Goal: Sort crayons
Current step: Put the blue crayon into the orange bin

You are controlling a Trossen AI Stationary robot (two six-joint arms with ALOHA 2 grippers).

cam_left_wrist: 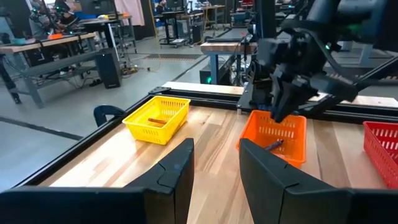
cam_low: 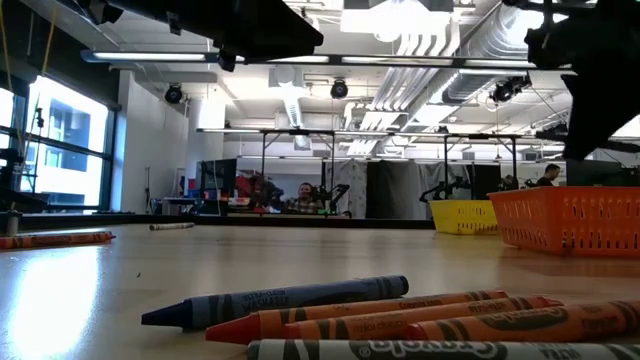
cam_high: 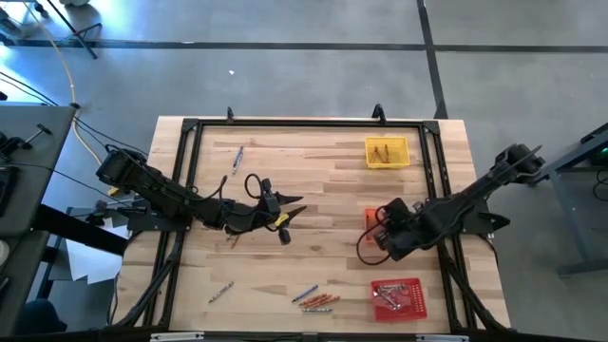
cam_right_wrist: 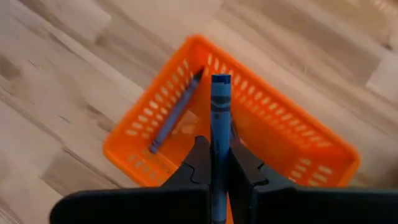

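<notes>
one blue crayon (cam_right_wrist: 220,130) is clamped in my right gripper (cam_right_wrist: 219,163) directly above the orange tray (cam_right_wrist: 155,158); i should part the jaws only once centred. left gripper (cam_left_wrist: 214,163), apart, waits beside it.

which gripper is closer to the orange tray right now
Right. The right gripper hangs directly over the orange tray, shut on a blue crayon. The left gripper is open, out over the middle of the table, well off to the tray's side.
</notes>
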